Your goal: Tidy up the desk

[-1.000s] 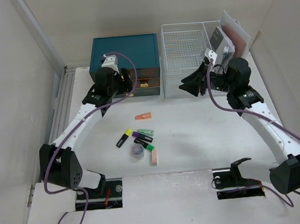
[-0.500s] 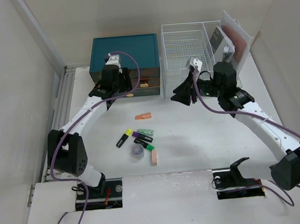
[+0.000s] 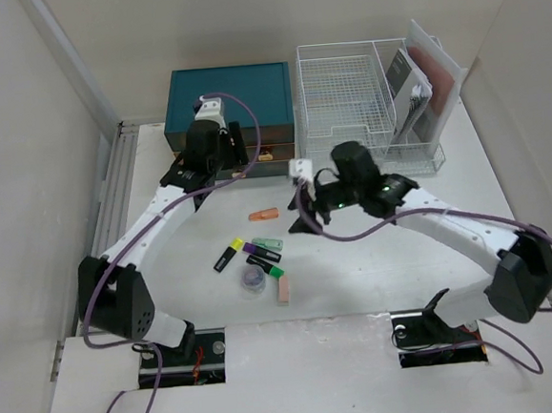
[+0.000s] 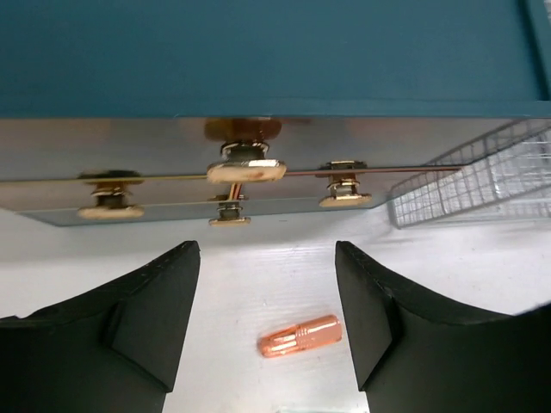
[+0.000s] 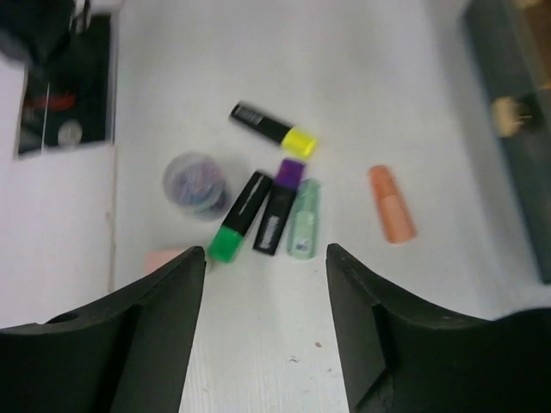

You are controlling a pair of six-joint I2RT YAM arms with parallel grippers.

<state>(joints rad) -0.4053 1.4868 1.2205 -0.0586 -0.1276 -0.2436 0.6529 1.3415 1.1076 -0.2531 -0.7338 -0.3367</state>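
The white desk carries a loose cluster of stationery at its middle. In the cluster lie a yellow-capped highlighter, a purple one, a pale green one, a green-capped one, a pink eraser and a small round pot. An orange marker lies apart, nearer the drawers. My left gripper hangs open in front of the teal drawer box, the orange marker on the desk below its fingers. My right gripper is open and empty, just right of the cluster.
The drawer fronts carry gold knobs. A white wire-mesh rack with papers in its right part stands at the back right. Two cut-outs sit along the near edge by the arm bases.
My right arm has swung from the wire rack leftward and forward to the desk's middle, its jaws widening. The left gripper has stayed by the drawer box.
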